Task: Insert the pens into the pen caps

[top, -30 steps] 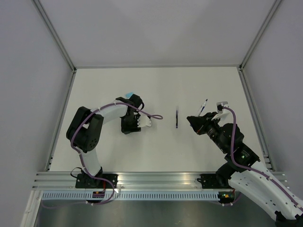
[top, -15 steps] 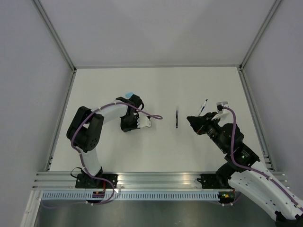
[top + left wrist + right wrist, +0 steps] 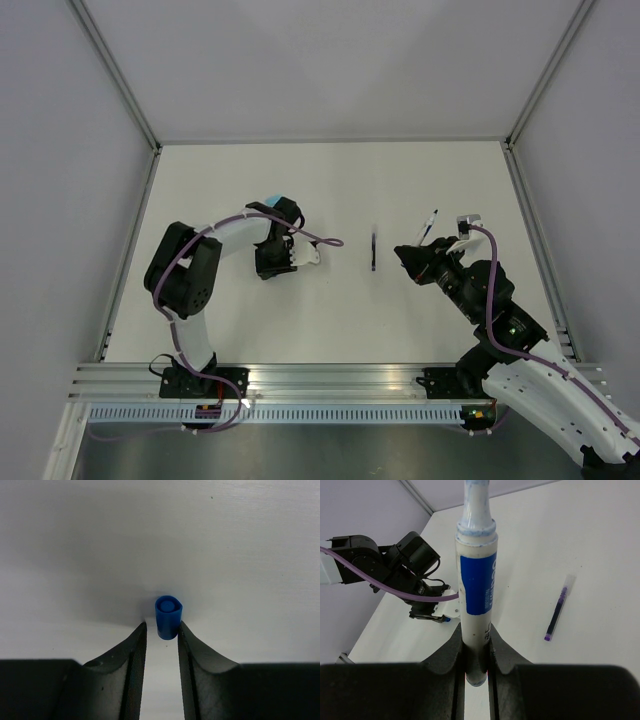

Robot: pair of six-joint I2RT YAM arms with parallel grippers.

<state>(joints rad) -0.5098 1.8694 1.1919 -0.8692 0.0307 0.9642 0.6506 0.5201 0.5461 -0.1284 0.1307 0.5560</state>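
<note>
Nearest, the right gripper has its two black, smooth-curved fingers pressed tight on the lower barrel of a white pen. The pen is a round plastic tube with a glossy blue label and a blue-smudged, narrower tip pointing away from the wrist. It is held above the matte white table, to the right of the black pen as seen from above. That black pen lies flat and alone on the table between the two arms, a thin dark stick with a clear end. Left of the black pen and well apart from it, the left gripper is down at the tabletop, its fingers slightly parted around a dark blue cap. The cap is a stubby, rounded plastic tube, one side touching a fingertip; I cannot tell whether it is actually pinched.
</note>
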